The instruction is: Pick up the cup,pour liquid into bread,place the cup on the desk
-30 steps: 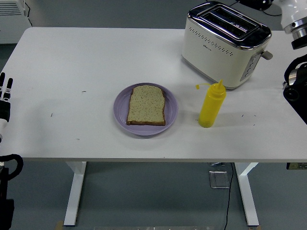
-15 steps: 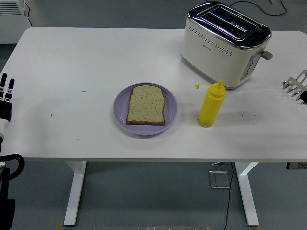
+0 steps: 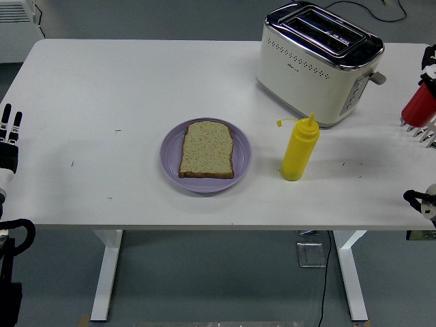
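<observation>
We saw the left hand point(image 3: 8, 136) at the table point(image 3: 102, 82) edge, fingers straight, empty. Bread point(image 3: 207, 149) lay on a purple plate point(image 3: 170, 153); yellow squeeze bottle point(image 3: 299, 148) stood right, before the toaster point(image 3: 320, 61). Right hand point(image 3: 424, 129): fingers' state unclear, beside a red object point(image 3: 417, 104).

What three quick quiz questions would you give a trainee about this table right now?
1. True or false: the bread lies on the purple plate.
2. The yellow bottle stands: A) left of the plate; B) right of the plate, nearer than the toaster; C) on top of the toaster.
3. Fill in: the left hand is at the table's ___ edge, holding nothing.
Key: 1 true; 2 B; 3 left.
</observation>
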Controlling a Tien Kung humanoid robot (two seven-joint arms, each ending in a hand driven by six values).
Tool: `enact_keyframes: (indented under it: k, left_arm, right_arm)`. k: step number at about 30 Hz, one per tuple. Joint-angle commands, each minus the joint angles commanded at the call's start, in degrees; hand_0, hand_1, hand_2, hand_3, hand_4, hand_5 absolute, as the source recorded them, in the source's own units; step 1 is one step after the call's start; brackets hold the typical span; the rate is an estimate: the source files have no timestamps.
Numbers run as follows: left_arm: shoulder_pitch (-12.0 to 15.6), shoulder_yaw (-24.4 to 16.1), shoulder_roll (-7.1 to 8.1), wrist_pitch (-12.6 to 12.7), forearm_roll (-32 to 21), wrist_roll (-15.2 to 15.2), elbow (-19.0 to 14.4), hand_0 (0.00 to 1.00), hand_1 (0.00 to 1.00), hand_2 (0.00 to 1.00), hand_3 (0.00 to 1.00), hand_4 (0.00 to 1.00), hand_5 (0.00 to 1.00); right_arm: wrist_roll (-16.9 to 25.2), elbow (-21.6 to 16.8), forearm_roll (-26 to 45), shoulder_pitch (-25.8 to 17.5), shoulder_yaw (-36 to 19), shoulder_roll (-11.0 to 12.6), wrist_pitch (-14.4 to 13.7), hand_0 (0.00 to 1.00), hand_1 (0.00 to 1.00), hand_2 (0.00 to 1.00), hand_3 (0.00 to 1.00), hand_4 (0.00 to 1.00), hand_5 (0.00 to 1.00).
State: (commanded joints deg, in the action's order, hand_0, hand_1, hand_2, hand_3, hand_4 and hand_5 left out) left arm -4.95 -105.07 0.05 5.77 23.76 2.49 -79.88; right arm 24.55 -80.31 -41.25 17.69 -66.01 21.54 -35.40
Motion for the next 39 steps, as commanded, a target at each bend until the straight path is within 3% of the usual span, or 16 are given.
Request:
enact_keyframes:
  k: [8, 9, 26, 27, 38, 39]
  left_arm:
    - [0.2, 0.3, -0.01, 0.0, 0.0, 0.0, 0.1, 0.784, 0.735, 0.733, 0.689, 0.511, 0.998]
    - [0.2, 0.4, 0.00, 0.0, 0.0, 0.0, 0.1, 0.784, 0.735, 0.733, 0.689, 0.510, 0.998]
    - [0.4, 0.6, 0.03, 0.0, -0.1, 0.0, 0.1, 0.784, 0.735, 0.733, 0.689, 0.510, 0.998]
    - [0.3, 0.5, 0.03, 0.0, -0.1, 0.0, 0.1, 0.784, 0.735, 0.733, 0.689, 0.511, 0.998]
    - [0.1, 0.2, 0.00, 0.0, 0.0, 0.0, 0.1, 0.784, 0.735, 0.733, 0.689, 0.512, 0.998]
    - [0.1, 0.2, -0.01, 0.0, 0.0, 0.0, 0.1, 0.784, 0.735, 0.733, 0.689, 0.512, 0.998]
  right_arm:
    - [7.0, 4.4, 3.1, -0.4, 5.2, -0.8, -0.1, 0.128, 0.118, 0.267, 0.380, 0.433, 0.165]
    - [7.7, 5.2, 3.3, -0.2, 6.3, -1.0, 0.1, 0.150, 0.186, 0.283, 0.380, 0.435, 0.162]
    - [9.9, 13.1, 5.9, 3.0, 15.3, -3.7, 0.4, 0.233, 0.239, 0.339, 0.410, 0.443, 0.204]
    - [10.1, 13.5, 6.0, 3.2, 15.6, -3.8, 0.4, 0.331, 0.330, 0.402, 0.451, 0.533, 0.276]
    - [11.9, 16.7, 7.5, 4.5, 19.3, -5.3, 1.1, 0.383, 0.377, 0.424, 0.468, 0.598, 0.290]
    - [12.0, 16.8, 7.4, 4.5, 19.5, -5.3, 1.3, 0.457, 0.433, 0.446, 0.500, 0.665, 0.296]
